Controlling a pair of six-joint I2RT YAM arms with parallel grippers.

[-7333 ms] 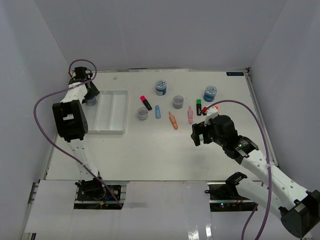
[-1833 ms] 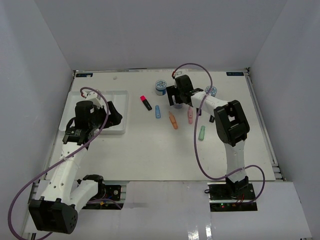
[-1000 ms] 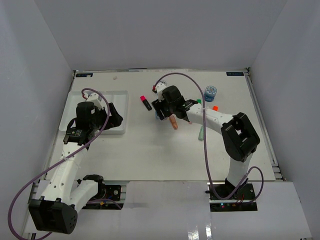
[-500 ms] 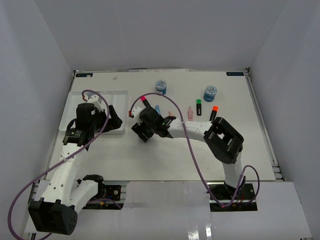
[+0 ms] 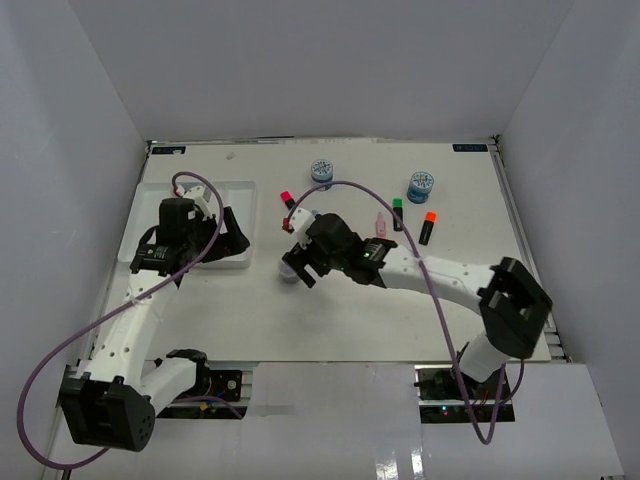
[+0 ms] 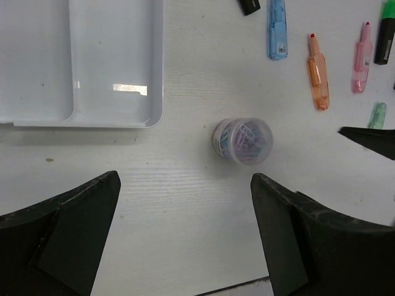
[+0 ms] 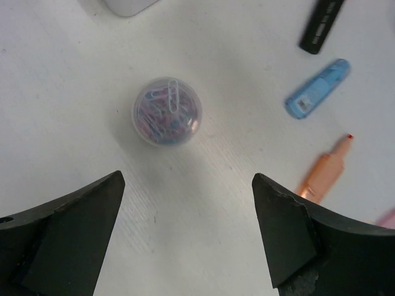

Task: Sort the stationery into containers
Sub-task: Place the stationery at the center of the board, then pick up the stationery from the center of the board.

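The clear jar of paper clips (image 7: 167, 111) stands upright on the counter (image 6: 185, 246), just right of the white tray's (image 6: 111, 49) near right corner and outside it, probably awaiting a lift into a compartment. The right gripper (image 7: 186, 182) hangs above it, spread wide and empty. The left gripper (image 6: 184, 179), equally wide and empty, faces the same spot, so the arms could clash. A blue marker (image 7: 317, 89), an orange marker (image 7: 324, 171) and a black highlighter (image 7: 322, 24) lie apart, further right. Nothing lies between jar and tray.
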